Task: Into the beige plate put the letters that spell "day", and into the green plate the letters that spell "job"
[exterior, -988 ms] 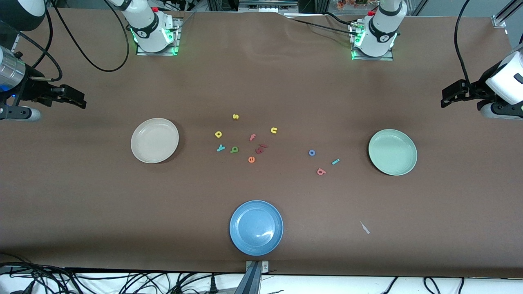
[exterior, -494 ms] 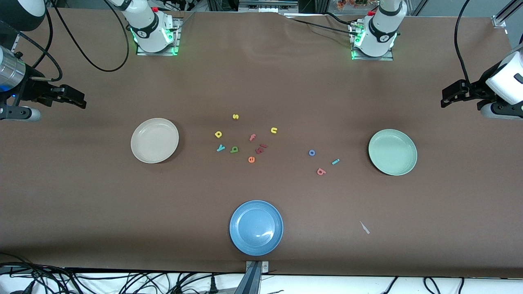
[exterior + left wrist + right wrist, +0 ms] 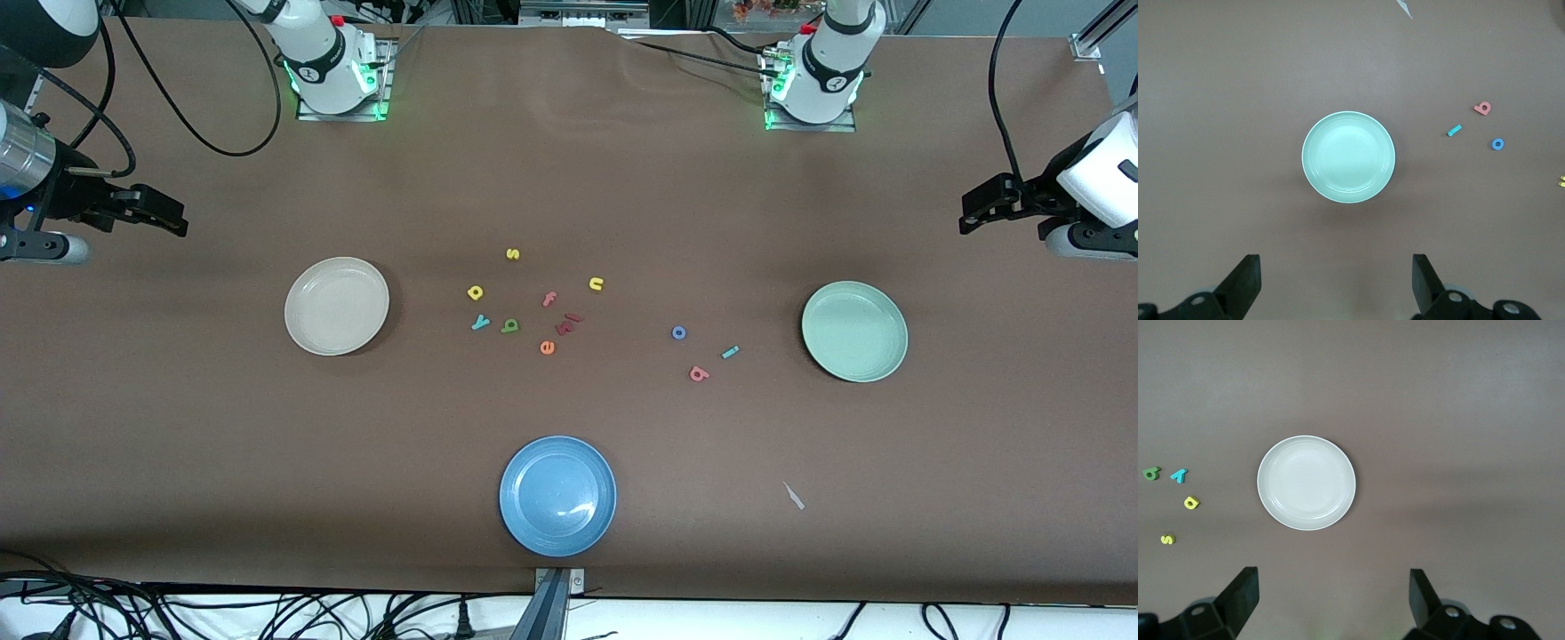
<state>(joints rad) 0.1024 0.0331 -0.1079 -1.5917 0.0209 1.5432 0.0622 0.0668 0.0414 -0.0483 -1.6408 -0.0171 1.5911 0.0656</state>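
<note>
The beige plate [image 3: 338,306] lies toward the right arm's end, the green plate [image 3: 854,331] toward the left arm's end; both are bare. Beside the beige plate lie the yellow "d" [image 3: 475,292], teal "y" [image 3: 480,323] and green "a" [image 3: 509,326]. Closer to the green plate lie the blue "o" [image 3: 678,332], teal "j" [image 3: 730,352] and salmon "b" [image 3: 699,373]. My right gripper [image 3: 173,218] hangs open and empty over the table's right-arm end. My left gripper [image 3: 969,218] is open and empty over the left-arm end.
A blue plate [image 3: 557,495] sits near the front edge. Among the letters lie a yellow "s" [image 3: 512,254], yellow "u" [image 3: 596,284], pink "f" [image 3: 549,299], orange "e" [image 3: 547,348] and dark red pieces [image 3: 567,324]. A white scrap [image 3: 793,495] lies nearer the front camera than the green plate.
</note>
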